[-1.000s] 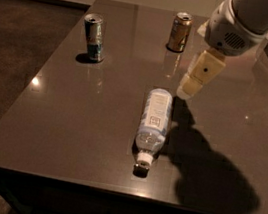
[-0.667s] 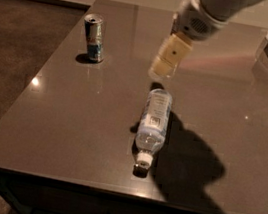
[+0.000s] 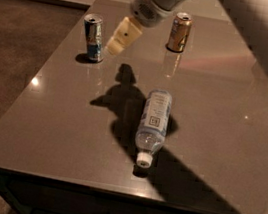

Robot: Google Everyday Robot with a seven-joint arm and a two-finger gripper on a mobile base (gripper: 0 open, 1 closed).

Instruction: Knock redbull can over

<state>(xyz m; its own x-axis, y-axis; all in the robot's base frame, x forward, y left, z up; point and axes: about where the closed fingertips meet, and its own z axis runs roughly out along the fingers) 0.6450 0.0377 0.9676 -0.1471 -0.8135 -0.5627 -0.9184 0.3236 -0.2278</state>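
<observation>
The slim silver-and-blue metal redbull can [image 3: 93,38] is standing upright on the dark glossy bench [image 3: 44,130] in the upper left of the frame. The cream gripper [image 3: 113,49] is hanging just right of it, not touching, wide open and gripping nothing. A clear plastic bottle [image 3: 152,124] is lying at centre, and a gold-brown can [image 3: 179,32] is standing at upper centre.

One redbull can [image 3: 93,38], one gold can [image 3: 179,32], one bottle [image 3: 153,122], one pincer [image 3: 114,47] (just beside the redbull can).
</observation>
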